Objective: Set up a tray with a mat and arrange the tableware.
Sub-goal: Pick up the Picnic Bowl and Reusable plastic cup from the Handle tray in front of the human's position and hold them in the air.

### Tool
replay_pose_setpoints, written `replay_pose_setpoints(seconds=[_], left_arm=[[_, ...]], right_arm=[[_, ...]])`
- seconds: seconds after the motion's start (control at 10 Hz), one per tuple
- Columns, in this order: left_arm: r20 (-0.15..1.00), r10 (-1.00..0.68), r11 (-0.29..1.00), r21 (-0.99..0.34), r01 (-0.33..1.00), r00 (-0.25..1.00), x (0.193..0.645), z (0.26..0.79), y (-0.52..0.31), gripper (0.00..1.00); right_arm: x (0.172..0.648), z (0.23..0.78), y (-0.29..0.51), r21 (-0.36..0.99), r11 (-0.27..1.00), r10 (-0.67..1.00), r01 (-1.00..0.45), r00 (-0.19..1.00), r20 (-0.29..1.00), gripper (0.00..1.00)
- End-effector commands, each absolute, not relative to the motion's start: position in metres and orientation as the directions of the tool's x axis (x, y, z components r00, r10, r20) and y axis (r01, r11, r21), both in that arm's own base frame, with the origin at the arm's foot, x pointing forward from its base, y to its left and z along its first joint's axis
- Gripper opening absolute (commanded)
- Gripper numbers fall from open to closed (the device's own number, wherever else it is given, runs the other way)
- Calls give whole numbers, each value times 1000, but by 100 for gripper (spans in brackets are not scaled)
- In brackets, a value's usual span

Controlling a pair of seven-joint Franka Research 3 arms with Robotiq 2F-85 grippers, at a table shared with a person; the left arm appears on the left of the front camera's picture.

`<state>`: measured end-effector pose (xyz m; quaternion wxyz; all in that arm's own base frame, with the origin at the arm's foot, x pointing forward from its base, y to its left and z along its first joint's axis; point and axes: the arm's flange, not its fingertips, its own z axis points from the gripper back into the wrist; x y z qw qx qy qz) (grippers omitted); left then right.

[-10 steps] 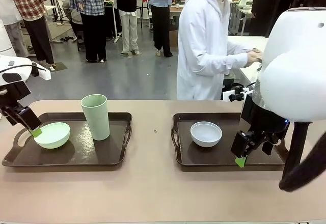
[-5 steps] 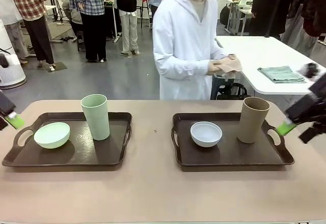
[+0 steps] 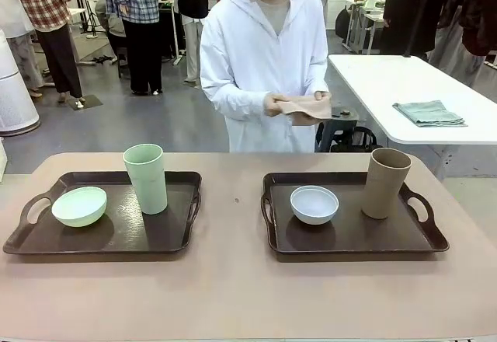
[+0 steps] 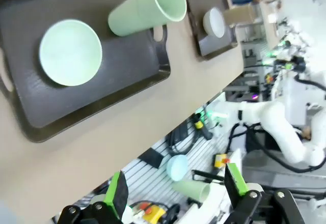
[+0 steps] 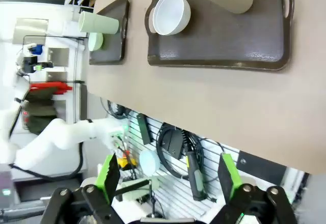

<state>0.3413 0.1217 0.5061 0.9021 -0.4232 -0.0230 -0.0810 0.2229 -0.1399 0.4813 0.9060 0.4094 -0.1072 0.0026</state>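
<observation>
On the tan table (image 3: 233, 295), the left dark brown handled tray (image 3: 124, 233) holds a pale mint green small bowl (image 3: 79, 206) and pale green tall tumbler (image 3: 146, 177), the right dark brown handled tray (image 3: 349, 235) a white small bowl (image 3: 314, 204) and tan-brown tall tumbler (image 3: 385, 183); the person (image 3: 264, 54) at the far side holds a pinkish-tan cloth mat (image 3: 304, 109). Left gripper (image 4: 175, 188) and right gripper (image 5: 168, 175) hang off the near table edge, jaws wide apart, both empty. Tableware looks light, stiff, matte plastic, tumblers tippy: pinch a bowl's rim or a tumbler mid-wall; mat looks limp, take an edge.
</observation>
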Motion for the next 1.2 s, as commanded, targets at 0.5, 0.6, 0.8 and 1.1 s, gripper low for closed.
replay_pose_setpoints(seconds=[0.5,0.6,0.8,1.1], left_arm=[[7,20,467,-884,-3,1000,339,474,134,100],[12,6,475,-880,8,1000,344,476,138,100],[44,-40,544,-837,58,998,345,480,136,100],[8,4,487,-874,5,1000,344,473,136,100]], right_arm=[[195,472,-207,871,480,-195,-105,955,222,100],[198,471,-202,871,482,-190,-98,958,213,100],[193,471,-206,867,493,-208,-79,956,206,100],[193,471,-206,867,493,-208,-79,956,206,100]])
